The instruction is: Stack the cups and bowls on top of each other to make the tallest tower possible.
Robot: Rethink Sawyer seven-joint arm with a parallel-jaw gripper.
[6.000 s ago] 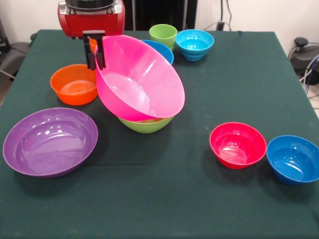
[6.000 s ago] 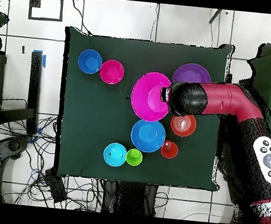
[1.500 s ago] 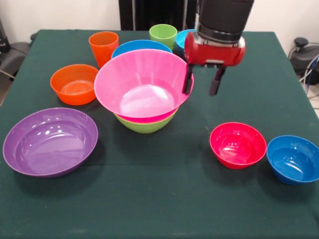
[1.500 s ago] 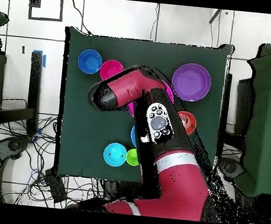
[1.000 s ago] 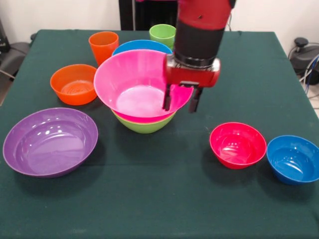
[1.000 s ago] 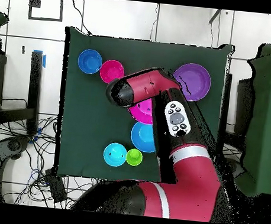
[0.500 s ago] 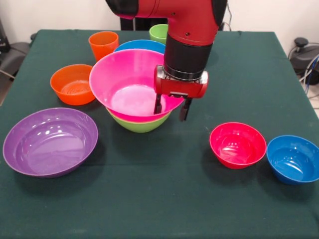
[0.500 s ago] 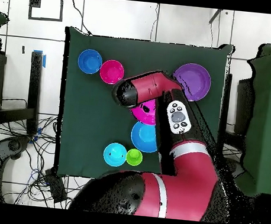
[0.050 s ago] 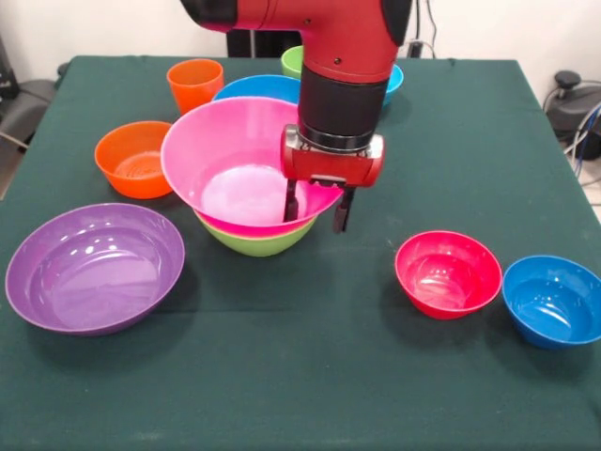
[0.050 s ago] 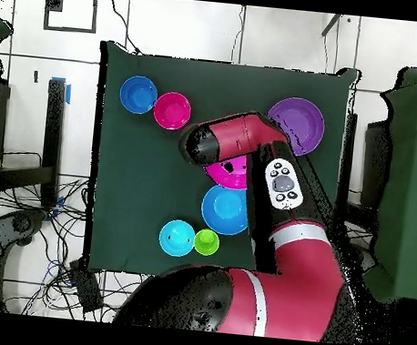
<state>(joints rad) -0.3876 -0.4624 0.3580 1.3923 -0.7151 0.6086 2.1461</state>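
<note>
Straddling the pink bowl's (image 9: 235,178) rim, our gripper (image 9: 315,211) stands spread; thin, slick, probably light plastic, so we'd pinch there.

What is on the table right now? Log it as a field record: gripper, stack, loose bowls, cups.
gripper: open, fingers straddling the near-right rim of the pink bowl, one inside, one outside
stack: pink bowl nested in the lime green bowl, upright
loose bowls: purple bowl, orange bowl, red bowl, small blue bowl, large blue bowl behind the stack, another small blue bowl
cups: orange cup upright; green cup mostly hidden by the arm in the front view
</note>
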